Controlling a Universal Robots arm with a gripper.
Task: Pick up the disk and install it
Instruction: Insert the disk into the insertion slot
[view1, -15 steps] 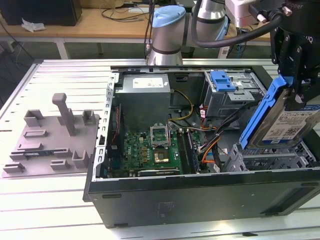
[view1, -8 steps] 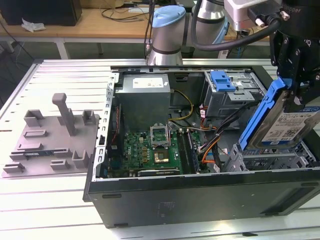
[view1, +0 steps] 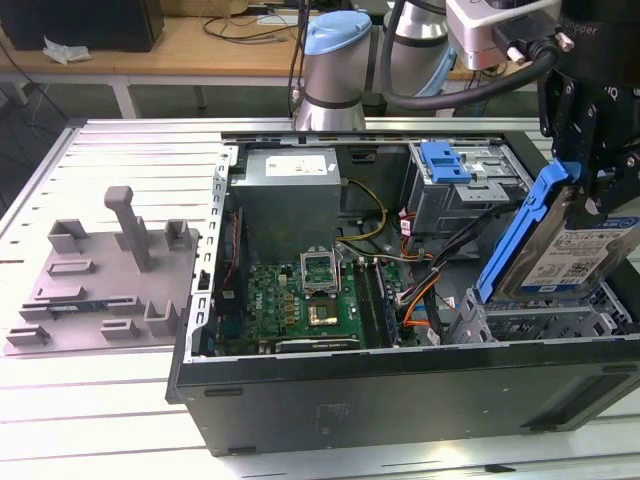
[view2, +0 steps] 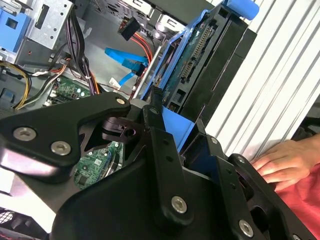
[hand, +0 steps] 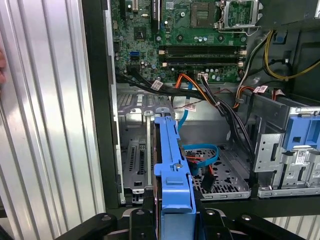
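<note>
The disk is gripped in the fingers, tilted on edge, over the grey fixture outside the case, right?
No. The disk is gripped in the fingers, tilted on edge, but over the drive cage inside the case, as the exterior view shows; the grey fixture sits apart at that view's left.

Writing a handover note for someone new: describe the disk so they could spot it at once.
Start at the open black computer case; at its end on the exterior view's right, the black gripper holds the disk tilted over it. It is a silver-grey slab with a white-and-blue label in a blue frame, unlike the smaller, plain blue bracket nearby.
</note>
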